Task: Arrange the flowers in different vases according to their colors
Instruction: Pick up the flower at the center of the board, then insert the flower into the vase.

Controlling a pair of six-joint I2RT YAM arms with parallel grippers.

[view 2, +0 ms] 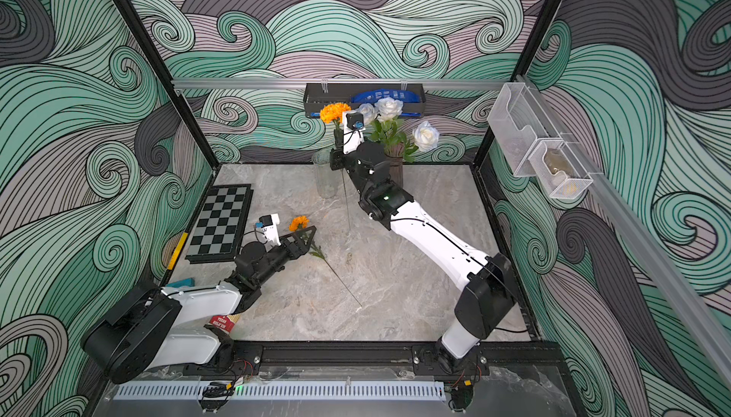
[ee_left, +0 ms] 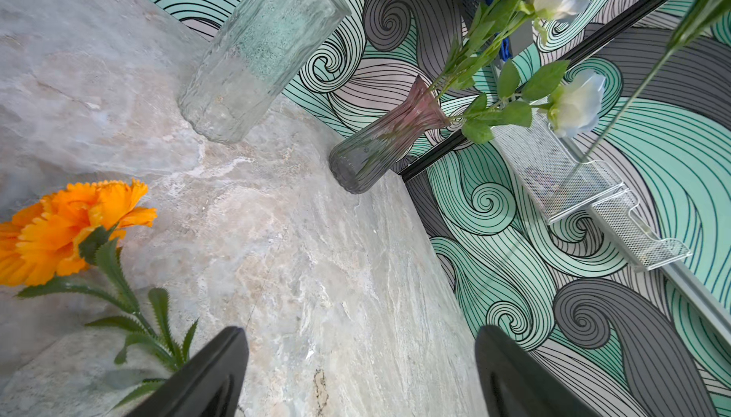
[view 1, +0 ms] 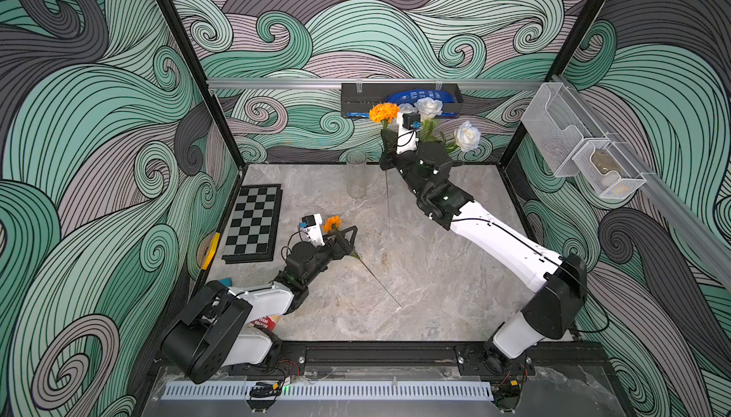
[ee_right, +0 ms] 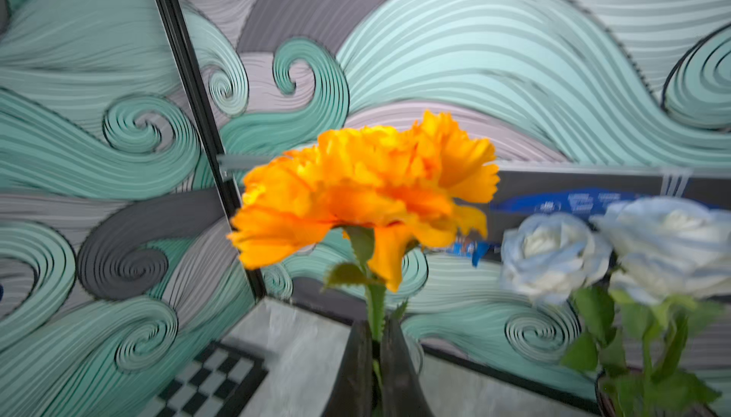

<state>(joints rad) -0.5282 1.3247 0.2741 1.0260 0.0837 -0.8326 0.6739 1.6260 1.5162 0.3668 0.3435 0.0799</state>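
Beside the clear vase, an orange flower is clenched in the right jaws, the left jaws released; its stem should be lifted above the rim.

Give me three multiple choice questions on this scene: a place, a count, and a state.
1. Where do the white roses stand?
A. in the purple-grey vase
B. on the chessboard
C. in the clear vase

2. How many orange flowers are there?
A. one
B. two
C. four

3. The right gripper is:
A. open and empty
B. shut on an orange flower's stem
C. shut on a rose

Answers:
1 A, their stems enter its neck.
2 B, one is raised and one lies on the table.
3 B, it pinches the green stem.
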